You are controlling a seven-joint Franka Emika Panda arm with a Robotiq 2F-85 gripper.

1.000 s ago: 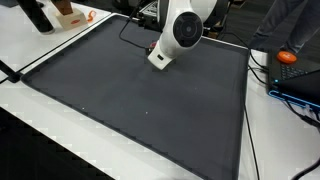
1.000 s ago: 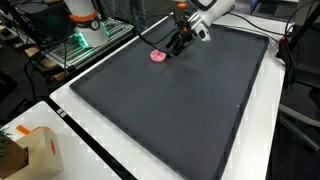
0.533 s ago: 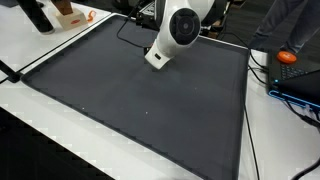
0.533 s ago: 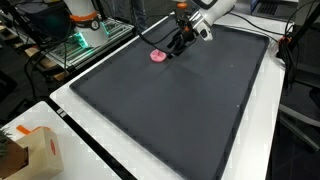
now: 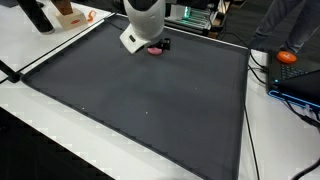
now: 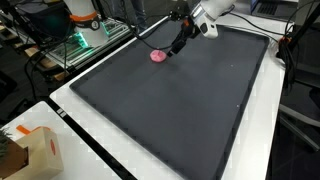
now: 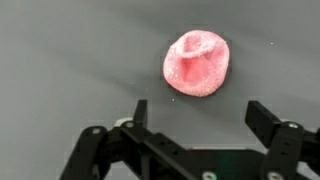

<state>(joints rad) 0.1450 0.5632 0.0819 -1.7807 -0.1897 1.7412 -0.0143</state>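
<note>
Pink and rough-surfaced, a small round lump (image 7: 198,64) with a dimple in its top lies on the dark mat (image 5: 150,110) that covers most of the white desk (image 5: 30,45). It sits toward the far end of the mat, near one edge, as an exterior view (image 6: 158,57) shows plainly. In an exterior view (image 5: 155,47) about half of it shows below the black gripper, beside the white arm (image 5: 140,20).

The jaws stand wide apart and hold nothing. In the wrist view the two black fingers (image 7: 262,112) frame the lower part of the picture, and the pink lump lies just beyond them, roughly centred on the gap, with bare mat between it and the tips. Whether the tips are level with the mat or above it cannot be told from that view. In an exterior view they hang just beside the lump, slanted down towards it without touching.

A cardboard box (image 6: 35,150) stands on the desk at the near corner, well away from the lump. An orange object (image 5: 288,57) lies off the mat at its side.
</note>
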